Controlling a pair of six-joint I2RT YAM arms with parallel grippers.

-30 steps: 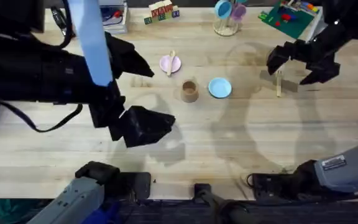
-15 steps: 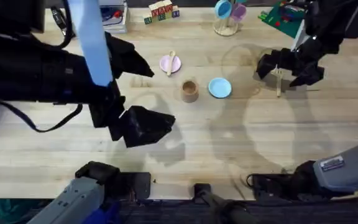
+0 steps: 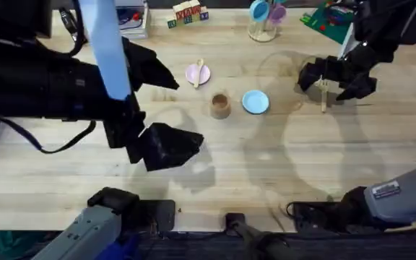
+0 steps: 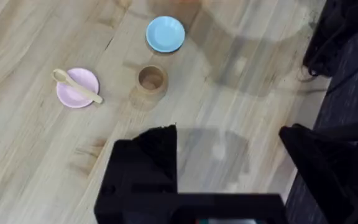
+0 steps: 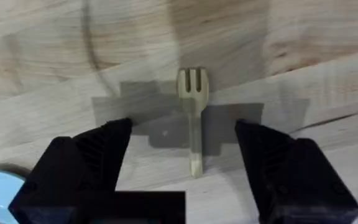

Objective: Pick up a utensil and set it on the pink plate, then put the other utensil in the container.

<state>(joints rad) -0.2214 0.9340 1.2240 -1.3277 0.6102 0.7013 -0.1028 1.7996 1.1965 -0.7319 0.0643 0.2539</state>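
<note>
The wooden spoon lies across the pink plate at the table's far middle. The brown container stands just in front of the plate. The wooden fork lies flat on the table to the right. My right gripper hangs open straight above the fork, one finger on each side of its handle, not touching it. My left gripper is raised high near the camera, open and holding nothing.
A light-blue plate sits between the container and the fork. Toy blocks, a cup stand and a green board line the far edge. Bare wood stretches across the table's near half.
My right gripper moved left and down, ending over the fork, and has held still for the last half second. The left arm has not moved.
</note>
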